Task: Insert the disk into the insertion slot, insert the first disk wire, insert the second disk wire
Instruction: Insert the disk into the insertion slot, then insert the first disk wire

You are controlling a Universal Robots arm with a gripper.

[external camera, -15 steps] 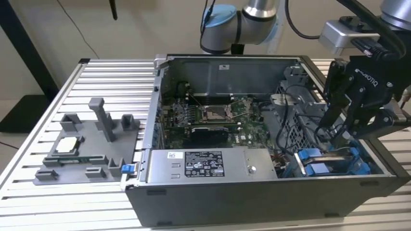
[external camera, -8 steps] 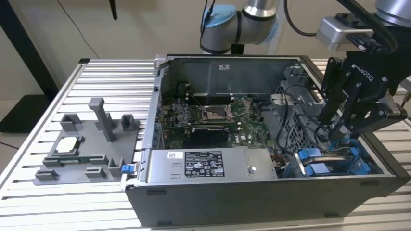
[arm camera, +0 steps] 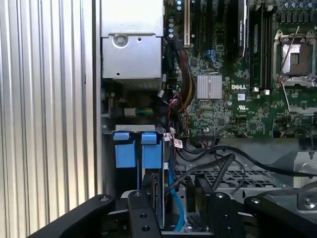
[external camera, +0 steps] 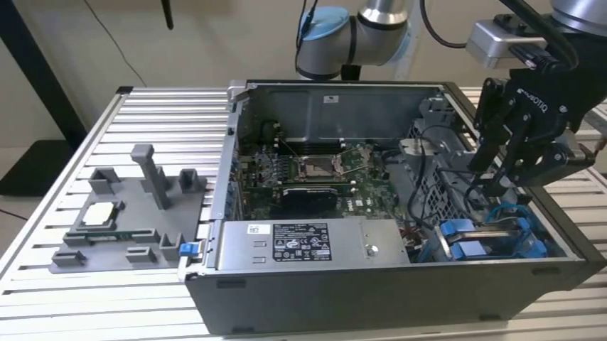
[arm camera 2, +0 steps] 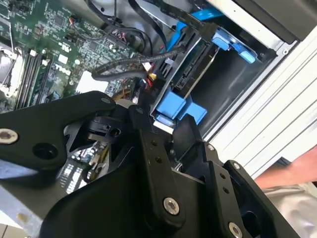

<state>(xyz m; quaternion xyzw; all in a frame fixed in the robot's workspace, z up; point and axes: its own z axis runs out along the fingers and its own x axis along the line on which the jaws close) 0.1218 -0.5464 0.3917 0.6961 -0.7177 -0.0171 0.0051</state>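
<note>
At the drive bay in the corner of the open computer case [external camera: 379, 305], toward the exterior view's right: your gripper [external camera: 495, 186] hangs low over the insertion slot [arm camera: 108, 158].

Step 1 reads as done. The disk [arm camera 2: 194, 67] stands on edge inside the slot with its blue carrier frame seated and its blue tabs [arm camera: 124, 151] at the bay's mouth.

Steps 2 and 3 look open. In the second wrist view the disk's connector edge appears bare, with no plug on it, though part of it is hidden behind the claw.

Claw state: it stands open, though you cannot tell from these views how wide, and it has no hold of a wire.

Counts:
- Disk: 1.
- Blue tabs: 4, a pair at each end of the bay.
- Blue cable [arm camera: 172, 201]: 1, running down just beside the disk.
- Black cables [arm camera: 218, 161]: at least 3 crossing the perforated cage [arm camera: 233, 176]; exact number unclear.
- Power-supply box [external camera: 303, 243]: 1.
- Processor socket [external camera: 316, 168] on the board: 1.
- Grey fixture [external camera: 124, 213]: 1, on the table [external camera: 57, 298], well apart from the slot.
</note>
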